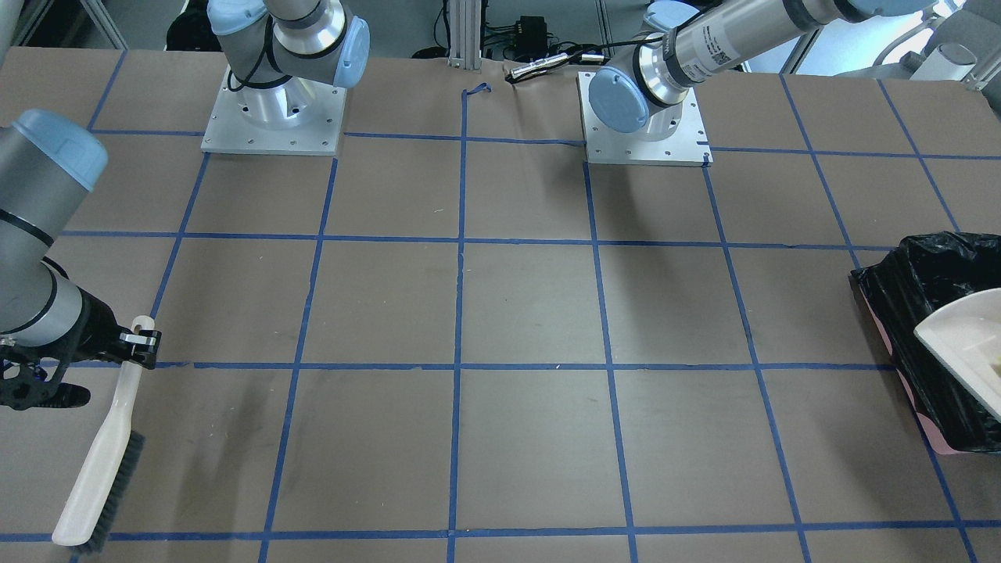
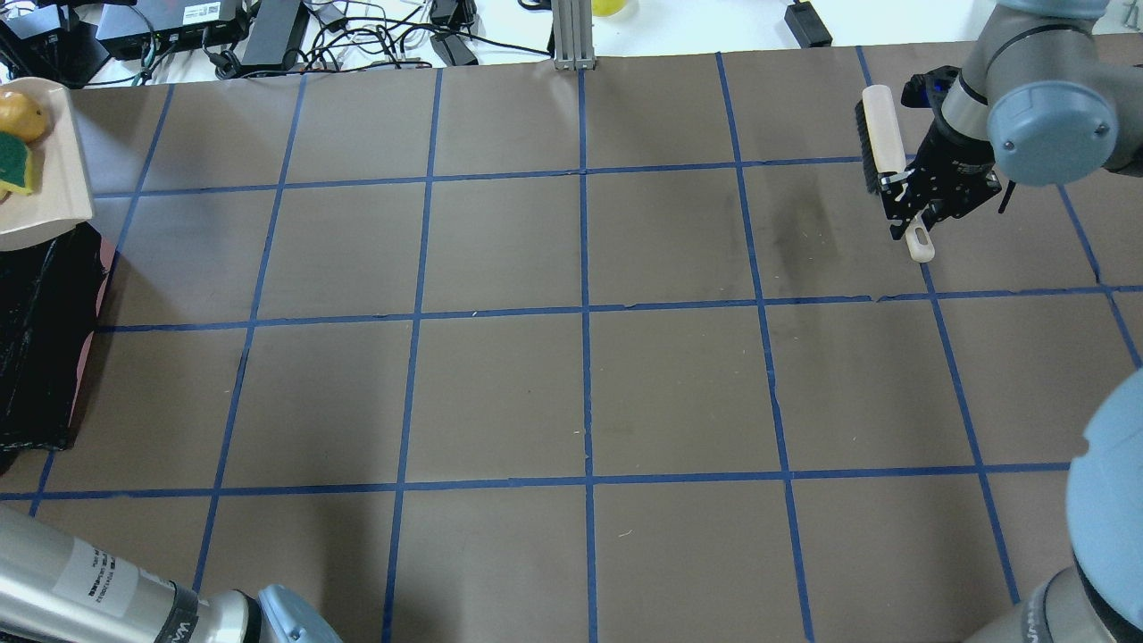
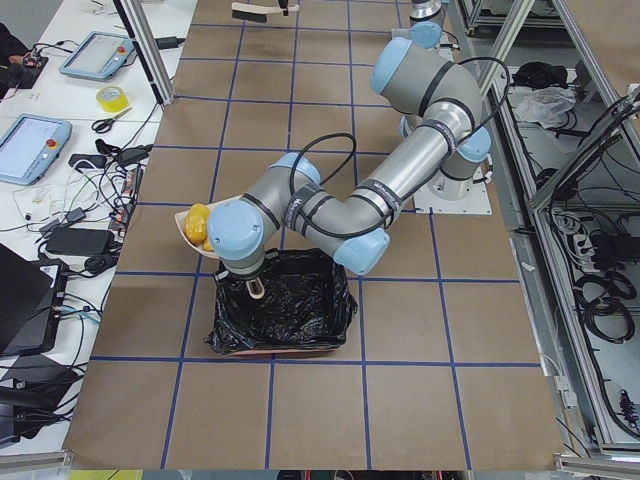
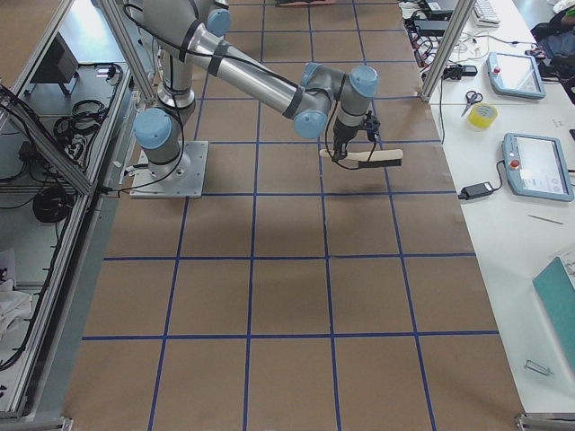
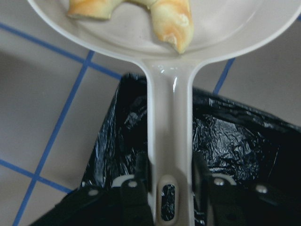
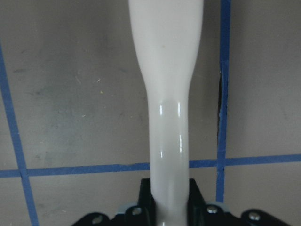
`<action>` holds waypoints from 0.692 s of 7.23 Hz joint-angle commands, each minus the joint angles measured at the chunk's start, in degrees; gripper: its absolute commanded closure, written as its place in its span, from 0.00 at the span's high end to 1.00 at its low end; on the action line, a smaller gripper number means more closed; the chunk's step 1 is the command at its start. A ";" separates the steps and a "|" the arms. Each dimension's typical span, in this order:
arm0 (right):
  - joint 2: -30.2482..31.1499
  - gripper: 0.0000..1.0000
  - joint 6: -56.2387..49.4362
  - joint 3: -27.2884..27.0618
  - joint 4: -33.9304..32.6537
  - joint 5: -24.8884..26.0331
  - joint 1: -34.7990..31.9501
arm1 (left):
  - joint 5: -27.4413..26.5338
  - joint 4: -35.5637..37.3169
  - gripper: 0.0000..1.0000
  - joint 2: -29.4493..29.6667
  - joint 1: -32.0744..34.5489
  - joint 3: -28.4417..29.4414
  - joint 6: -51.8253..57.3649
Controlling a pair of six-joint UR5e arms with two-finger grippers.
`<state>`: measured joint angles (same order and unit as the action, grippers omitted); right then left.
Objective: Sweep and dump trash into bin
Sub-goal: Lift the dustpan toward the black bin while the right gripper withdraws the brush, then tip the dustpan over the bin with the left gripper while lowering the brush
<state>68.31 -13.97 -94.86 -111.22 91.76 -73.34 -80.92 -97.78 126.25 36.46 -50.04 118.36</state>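
Note:
My left gripper is shut on the handle of the beige dustpan, which hangs over the bin, a pink box lined with a black bag. The pan carries the trash: a golden-brown lump and a curved pastry with a yellow-green piece. The pastry also shows in the left wrist view. The bin stands at the table's left end, at the right edge of the front view. My right gripper is shut on the handle of a cream brush, far from the bin.
The table is brown paper with a blue tape grid. The two arm bases stand at its robot side. Cables and boxes lie beyond the far edge. The brush's dark bristles hang near the table's edge.

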 commanded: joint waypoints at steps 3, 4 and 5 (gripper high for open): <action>-3.01 0.00 -7.47 -1.47 -0.85 0.87 3.64 | -6.42 2.75 0.00 1.80 -8.41 3.54 14.68; -3.01 0.00 -7.39 -1.47 -0.85 1.66 3.64 | -8.53 3.03 0.00 1.80 -8.77 4.07 17.84; -3.01 0.00 -7.30 -1.47 -0.76 1.85 3.73 | -10.29 3.38 0.00 1.63 -9.29 4.33 21.44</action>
<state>65.35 -21.17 -96.28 -112.07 93.10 -69.75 -88.75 -94.94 127.92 27.93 -46.25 135.37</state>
